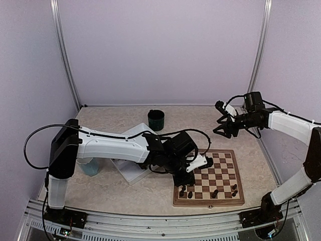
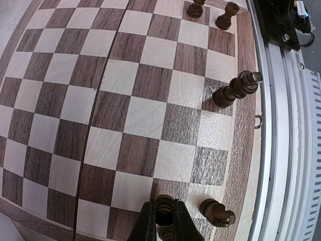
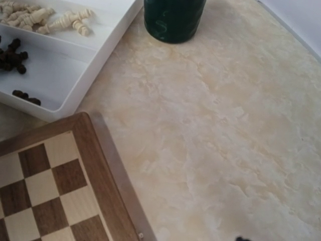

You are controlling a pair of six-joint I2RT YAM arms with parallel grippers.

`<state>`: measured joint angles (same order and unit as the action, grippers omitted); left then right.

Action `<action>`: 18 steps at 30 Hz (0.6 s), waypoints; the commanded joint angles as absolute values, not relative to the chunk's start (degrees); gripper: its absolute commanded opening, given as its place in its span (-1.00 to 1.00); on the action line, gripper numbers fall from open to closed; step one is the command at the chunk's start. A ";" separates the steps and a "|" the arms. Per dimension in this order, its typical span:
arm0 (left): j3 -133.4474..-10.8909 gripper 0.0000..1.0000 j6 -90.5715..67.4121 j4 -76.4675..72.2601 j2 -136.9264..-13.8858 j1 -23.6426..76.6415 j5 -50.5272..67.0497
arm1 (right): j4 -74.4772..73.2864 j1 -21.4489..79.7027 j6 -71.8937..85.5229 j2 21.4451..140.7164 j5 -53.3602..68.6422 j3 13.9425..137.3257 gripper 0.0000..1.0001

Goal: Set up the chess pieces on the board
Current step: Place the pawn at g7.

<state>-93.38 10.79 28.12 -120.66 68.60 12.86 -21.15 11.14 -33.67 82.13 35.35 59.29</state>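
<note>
The board (image 1: 240, 201) lies at the near right of the table. A few dark chess pieces stand along its near rows: three at the left (image 1: 186, 193), one in the middle (image 1: 214, 193), two at the right (image 1: 234, 190). My left gripper (image 1: 183, 182) hovers over the board's near left corner. In the left wrist view the left gripper (image 2: 164, 207) is shut on a dark chess piece (image 2: 165, 200), held upright over the board (image 2: 150, 80) beside a dark knight (image 2: 218, 212). My right gripper (image 1: 221, 130) hangs open and empty above the table behind the board.
A white two-compartment tray (image 3: 95, 60) holds pale pieces (image 3: 55, 20) and dark pieces (image 3: 12, 55); the left arm partly covers the tray (image 1: 131, 173). A dark green cup (image 1: 156, 119) stands at the back. A bluish container (image 1: 90, 168) sits at the left.
</note>
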 commanded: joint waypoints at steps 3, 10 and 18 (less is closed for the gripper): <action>-95.84 -0.82 12.00 29.33 -122.99 69.50 13.27 | -21.79 11.25 -34.28 82.79 36.36 59.23 0.26; -97.03 -0.81 12.30 30.38 -124.74 69.87 12.75 | -22.05 11.27 -34.36 83.05 36.83 59.33 0.26; -97.78 -0.76 12.55 31.33 -125.42 69.96 12.47 | -22.32 11.25 -34.56 83.41 37.00 59.48 0.26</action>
